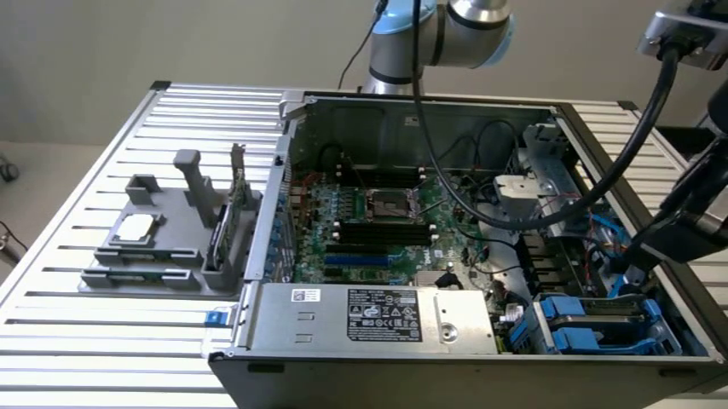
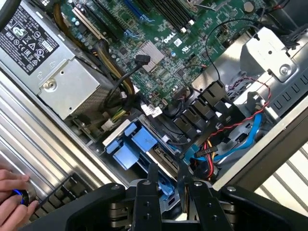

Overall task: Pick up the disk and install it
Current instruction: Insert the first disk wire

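Note:
My gripper [image 2: 167,168] hangs over the drive bay [image 1: 592,328] at the near corner of the open computer case, on the exterior view's right [image 1: 635,273]. Its two dark fingers [image 2: 153,180] stand close on either side of the disk [image 2: 166,187], which I see edge-on as a blue-framed strip between them. The disk sits down among the bay's blue carrier parts [image 2: 137,144]. Most of its body is hidden by the fingers and the bay.
A large grey labelled metal box [image 1: 376,315] fills the case's front next to the bay. The green motherboard [image 1: 376,213] lies behind it. Loose red, blue and black cables [image 2: 231,144] run beside the bay. A grey fixture [image 1: 148,247] holds a small square chip. A person's hand [image 2: 12,192] rests nearby.

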`<state>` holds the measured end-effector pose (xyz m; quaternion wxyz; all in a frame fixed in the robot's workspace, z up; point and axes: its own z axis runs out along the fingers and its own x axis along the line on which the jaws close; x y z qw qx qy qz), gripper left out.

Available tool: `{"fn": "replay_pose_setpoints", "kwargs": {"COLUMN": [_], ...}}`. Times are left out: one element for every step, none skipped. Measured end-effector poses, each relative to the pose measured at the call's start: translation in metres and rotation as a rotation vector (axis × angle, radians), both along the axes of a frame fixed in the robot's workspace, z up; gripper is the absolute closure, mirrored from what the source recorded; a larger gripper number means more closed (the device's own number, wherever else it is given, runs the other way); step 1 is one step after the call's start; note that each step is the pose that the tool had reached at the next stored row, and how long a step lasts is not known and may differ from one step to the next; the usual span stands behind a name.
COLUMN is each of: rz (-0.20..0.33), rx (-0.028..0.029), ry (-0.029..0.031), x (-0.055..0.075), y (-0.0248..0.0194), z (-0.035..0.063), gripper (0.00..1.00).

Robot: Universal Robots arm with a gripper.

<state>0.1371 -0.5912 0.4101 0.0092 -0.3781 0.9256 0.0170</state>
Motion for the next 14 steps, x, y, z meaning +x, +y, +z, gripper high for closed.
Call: {"fn": "replay_pose_setpoints", "kwargs": {"rz": [-0.007, -0.015, -0.027, -0.04, -0.054, -0.067, -0.078, -0.09, -0.1, -0.108, -0.116, -0.129, -0.147, -0.164], "rx": [0.0, 0.0, 0.0, 0.0, 0.0, 0.0, 0.0, -0.0001, -0.0008, -0.002, -0.003, -0.003, -0.0032, -0.0032], "ry": [-0.0015, -0.002, -0.0021, -0.002, -0.0021, -0.002, -0.002, -0.0021, -0.0021, -0.0021, -0.0021, -0.0022, -0.0021, -0.0021], "x": [0.0, 0.0, 0.0, 0.0, 0.0, 0.0, 0.0001, 0.0001, 0.0003, 0.0005, 0.0008, 0.0008, 0.0009, 0.0009], "y": [0.0, 0.0, 0.0, 0.0, 0.0, 0.0, 0.0, 0.0, 0.0, 0.0, 0.0, 0.0, 0.0, 0.0], "z": [0.0, 0.0, 0.0, 0.0, 0.0, 0.0, 0.0, 0.0, 0.0, -0.0001, 0.0, 0.0, 0.0, 0.0001], "gripper": [0.69, 0.69, 0.69, 0.69, 0.69, 0.69, 0.69, 0.69, 0.69, 0.69, 0.69, 0.69, 0.69, 0.69]}}
